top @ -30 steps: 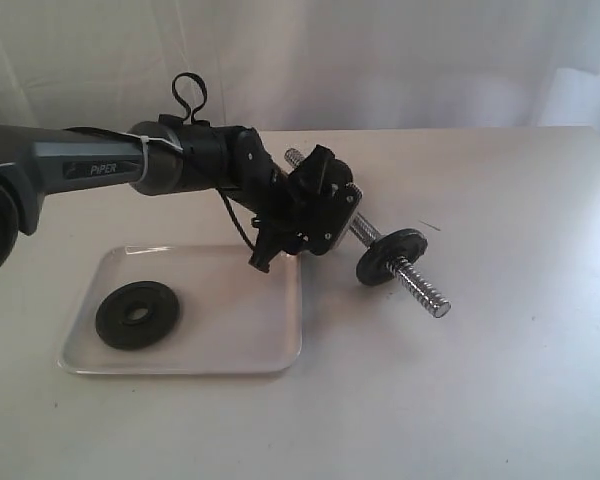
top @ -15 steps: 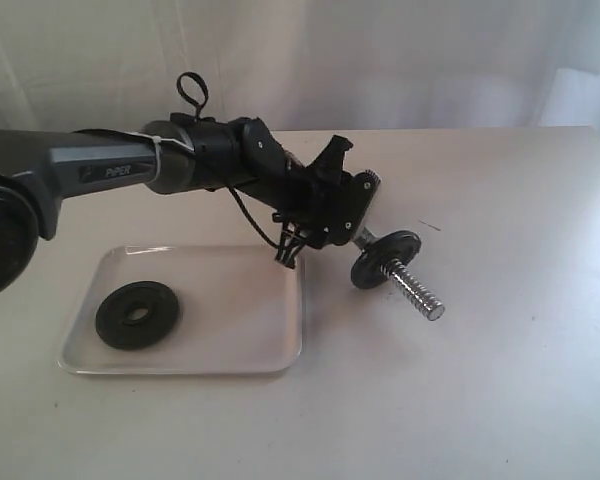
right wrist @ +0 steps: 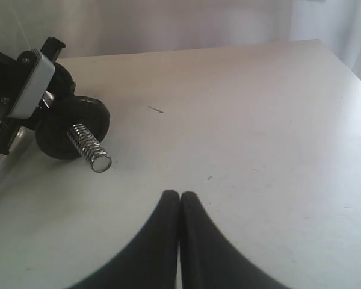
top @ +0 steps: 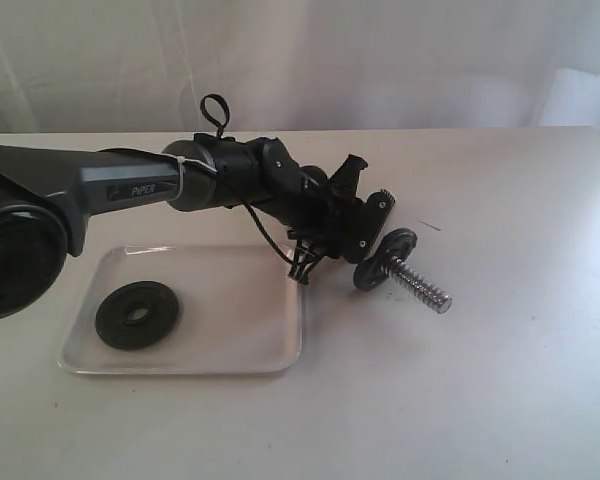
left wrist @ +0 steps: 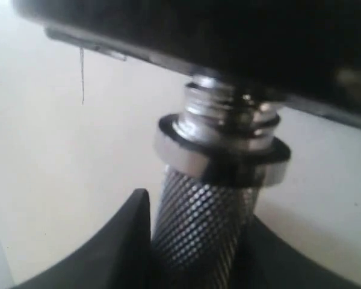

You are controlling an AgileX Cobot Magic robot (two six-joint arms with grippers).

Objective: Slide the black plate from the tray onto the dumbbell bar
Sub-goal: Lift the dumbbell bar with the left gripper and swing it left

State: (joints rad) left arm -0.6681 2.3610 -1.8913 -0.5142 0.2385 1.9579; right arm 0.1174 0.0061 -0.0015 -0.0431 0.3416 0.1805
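The left arm (top: 130, 185) stretched nearly level across from the left, and the left gripper (top: 365, 218) was tilted and closing around the dumbbell bar (top: 420, 285). The right gripper (right wrist: 179, 217) hovered, fingers pressed together.

A plain white table (top: 500, 380) fills the scene, its matt top softly and evenly lit, with one thin dark mark (top: 431, 226) on it and a few tiny specks. Behind its far edge hangs a pale curtain (top: 380, 60) in loose folds, brightest toward the right side.
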